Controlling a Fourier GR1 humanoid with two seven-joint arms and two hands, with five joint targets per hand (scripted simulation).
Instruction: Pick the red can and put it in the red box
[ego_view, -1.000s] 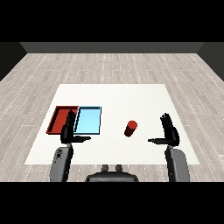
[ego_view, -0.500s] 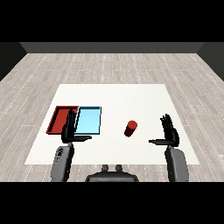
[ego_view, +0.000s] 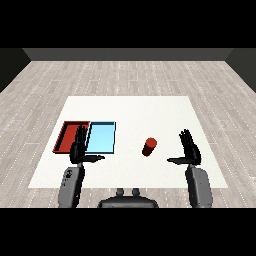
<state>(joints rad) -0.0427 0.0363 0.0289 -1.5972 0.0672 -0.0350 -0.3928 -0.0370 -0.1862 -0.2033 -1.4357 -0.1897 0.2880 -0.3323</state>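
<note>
A red can (ego_view: 149, 147) stands upright on the white surface (ego_view: 130, 107), right of centre, untouched. To its right, near but apart from it, the right hand (ego_view: 189, 151) is raised with fingers straight and spread, thumb pointing toward the can, holding nothing. To the can's left lie a light blue tray (ego_view: 101, 137) and, beyond it, the red tray (ego_view: 67, 135), side by side. The left hand (ego_view: 79, 149) hovers by these trays, fingers likewise straight and apart. The task seems barely begun: grasping, carrying and placing all remain.
</note>
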